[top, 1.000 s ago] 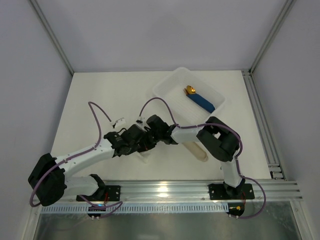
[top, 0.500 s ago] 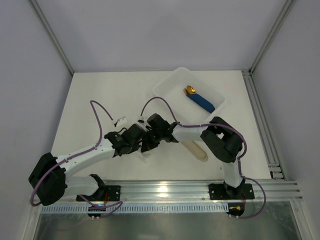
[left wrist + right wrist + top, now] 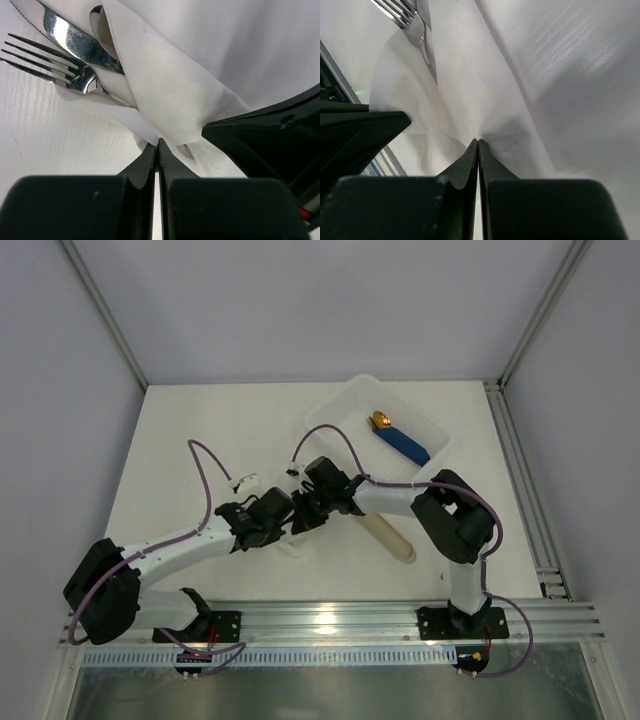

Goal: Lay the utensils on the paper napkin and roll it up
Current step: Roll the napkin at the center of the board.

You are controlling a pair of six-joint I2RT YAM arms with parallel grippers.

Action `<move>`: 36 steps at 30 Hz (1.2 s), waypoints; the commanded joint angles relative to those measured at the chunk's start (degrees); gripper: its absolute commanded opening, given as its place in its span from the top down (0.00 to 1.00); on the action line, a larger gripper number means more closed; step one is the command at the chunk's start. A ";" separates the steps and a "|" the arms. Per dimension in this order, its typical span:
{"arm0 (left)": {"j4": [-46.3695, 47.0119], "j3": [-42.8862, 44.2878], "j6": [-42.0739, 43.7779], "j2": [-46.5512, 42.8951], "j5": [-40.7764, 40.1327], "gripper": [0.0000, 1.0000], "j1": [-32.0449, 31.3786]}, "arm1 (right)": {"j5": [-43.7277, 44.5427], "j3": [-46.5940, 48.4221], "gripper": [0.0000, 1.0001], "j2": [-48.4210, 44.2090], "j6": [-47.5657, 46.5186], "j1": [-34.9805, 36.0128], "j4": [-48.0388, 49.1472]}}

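The paper napkin (image 3: 170, 85) is folded over the utensils (image 3: 65, 60); fork tines and a knife blade stick out of it at the upper left of the left wrist view. My left gripper (image 3: 158, 142) is shut, pinching a corner of the napkin's fold. My right gripper (image 3: 478, 142) is shut too, and the napkin (image 3: 485, 75) puckers at its tips. The fork (image 3: 407, 17) shows at the top of the right wrist view. In the top view both grippers (image 3: 287, 523) (image 3: 303, 515) meet tip to tip over the bundle, which is mostly hidden beneath them.
A white plastic tray (image 3: 335, 410) stands at the back right, holding a blue-handled gold-tipped piece (image 3: 403, 443). A beige oblong sleeve (image 3: 390, 537) lies just right of the grippers. An aluminium rail (image 3: 330, 618) runs along the near edge.
The right gripper has shifted a little to the right and away from the near edge, both staying shut and close together. The right arm's elbow has swung right.
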 commanded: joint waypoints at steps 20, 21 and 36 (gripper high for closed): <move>1.25 6.85 2.86 4.00 -1.75 1.00 -0.06 | -7.93 11.67 0.96 4.82 -5.62 -6.79 -4.91; 1.34 7.20 3.21 4.35 -1.84 1.00 -0.06 | -8.27 11.94 0.96 5.78 -5.53 -6.79 -4.83; 2.39 7.74 3.13 6.64 -1.31 1.00 -0.06 | -2.48 4.91 0.96 1.75 -5.35 -2.84 -0.07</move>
